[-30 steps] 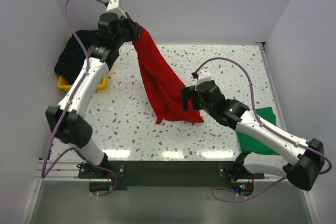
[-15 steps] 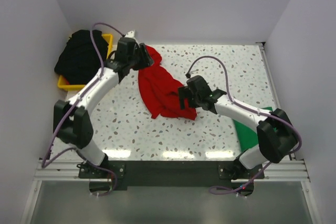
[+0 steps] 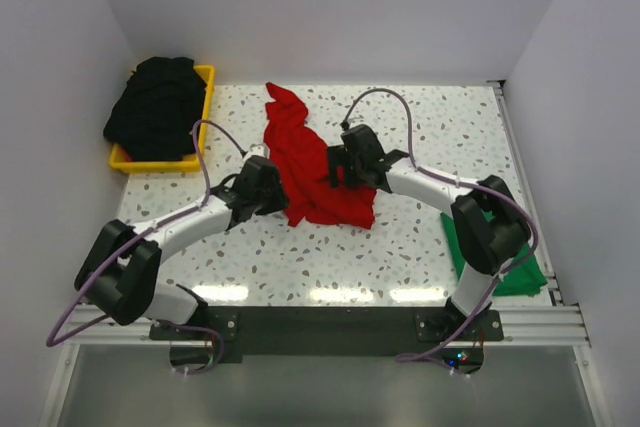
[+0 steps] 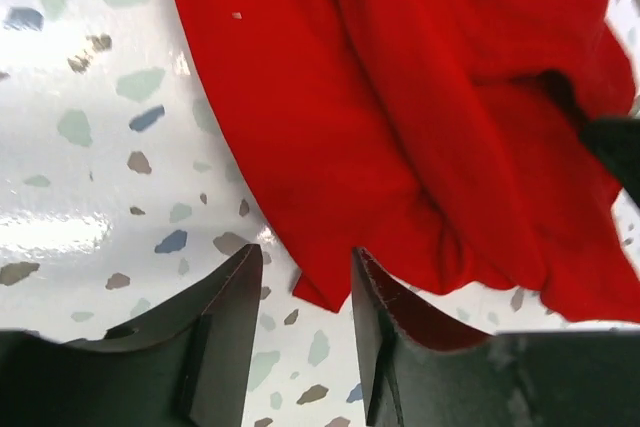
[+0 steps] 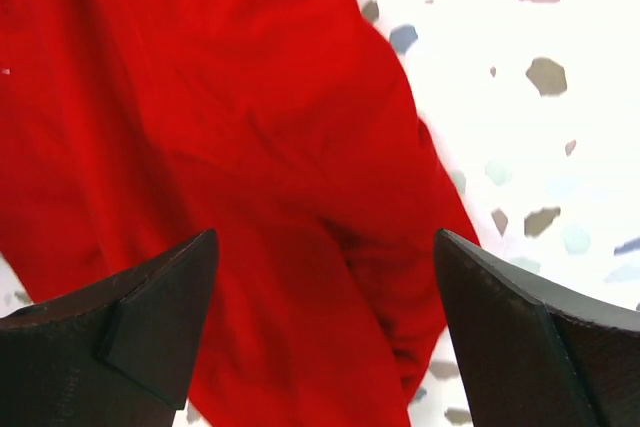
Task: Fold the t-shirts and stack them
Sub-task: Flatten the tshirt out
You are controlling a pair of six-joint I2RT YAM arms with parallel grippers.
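Early on, the red t-shirt point(image 3: 310, 172) lies crumpled on the desk point(image 3: 420, 247) with the left tool point(image 4: 305, 267) narrow and empty at its edge, the right tool point(image 5: 325, 237) wide above it. The green t-shirt point(image 3: 515, 272) looks folded, and the black t-shirts point(image 3: 155, 107) wait in the yellow bin point(image 3: 205, 97)

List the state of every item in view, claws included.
red t-shirt: unfolded, crumpled on the table between the two claws.
black t-shirts: heaped unfolded in the yellow bin.
green t-shirt: lying flat at the table's right near corner, apparently folded.
left claw: open with a narrow gap, at the red t-shirt's edge, gripping nothing.
right claw: open wide, over the red t-shirt.
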